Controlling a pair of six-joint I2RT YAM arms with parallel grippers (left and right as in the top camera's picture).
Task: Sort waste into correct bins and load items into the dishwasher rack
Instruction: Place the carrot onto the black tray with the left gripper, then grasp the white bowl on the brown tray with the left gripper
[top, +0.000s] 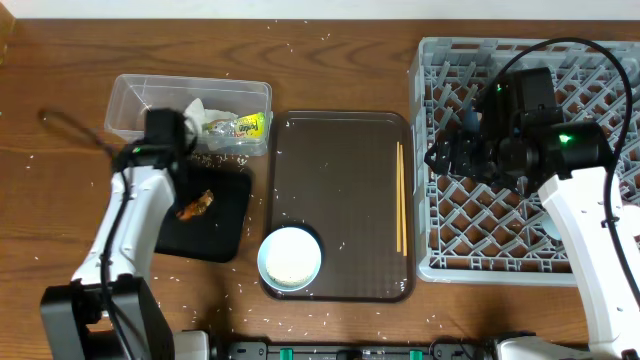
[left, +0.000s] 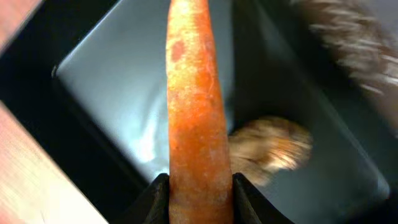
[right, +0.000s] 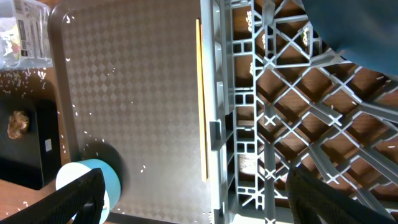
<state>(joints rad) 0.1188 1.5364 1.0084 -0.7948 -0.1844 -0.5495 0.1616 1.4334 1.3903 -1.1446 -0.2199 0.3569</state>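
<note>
My left gripper (left: 200, 186) is shut on an orange carrot piece (left: 193, 106) that points away from the jaws, just above the shallow black tray (left: 106, 81). A brown food lump (left: 273, 146) lies in the tray beside it. From overhead, the left gripper (top: 183, 190) hangs over the black tray (top: 225, 235), near the clear tub (top: 130, 100) holding a white tissue and a yellow-green wrapper (top: 243, 126). My right gripper (right: 202, 199) is open and empty over the grey rack's left wall (right: 217, 124), beside the chopsticks (right: 200, 99).
The brown serving tray (top: 340, 150) carries the chopsticks (top: 400, 195) and a round white dish with a light-blue side (top: 290, 257). Rice grains (top: 215, 158) lie scattered between tub and black tray. The right arm covers much of the rack (top: 600, 250).
</note>
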